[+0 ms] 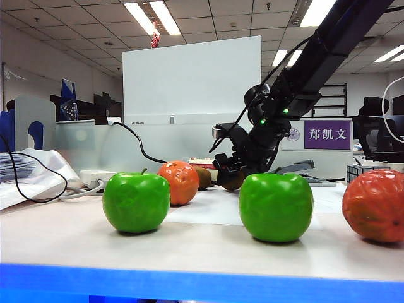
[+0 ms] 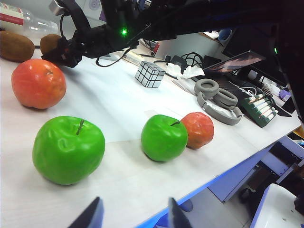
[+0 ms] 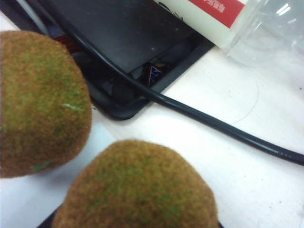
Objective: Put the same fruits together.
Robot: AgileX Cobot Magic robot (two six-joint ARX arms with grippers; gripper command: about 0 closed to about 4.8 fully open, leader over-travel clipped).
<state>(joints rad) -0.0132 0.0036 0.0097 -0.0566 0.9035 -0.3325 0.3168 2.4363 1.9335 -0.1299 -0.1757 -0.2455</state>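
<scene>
Two green apples [image 1: 136,202] [image 1: 276,207] stand at the front of the table, and an orange-red fruit [image 1: 178,182] sits behind the left one. A second orange-red fruit [image 1: 375,205] is at the far right. My right gripper [image 1: 235,175] is at the back of the table, shut on a brown kiwi [image 3: 137,185]. It holds that kiwi close beside a second kiwi [image 3: 40,102] lying on the table. My left gripper [image 2: 134,219] hangs open and empty over the table's front edge, short of the nearest apple [image 2: 69,149].
A silver mirror cube [image 2: 150,74] and grey headphones [image 2: 216,97] lie beyond the fruits. Behind the kiwis are a black cable [image 3: 204,118], a black tray [image 3: 128,42] and a clear bottle [image 3: 266,28]. The blue table edge [image 1: 202,284] runs along the front.
</scene>
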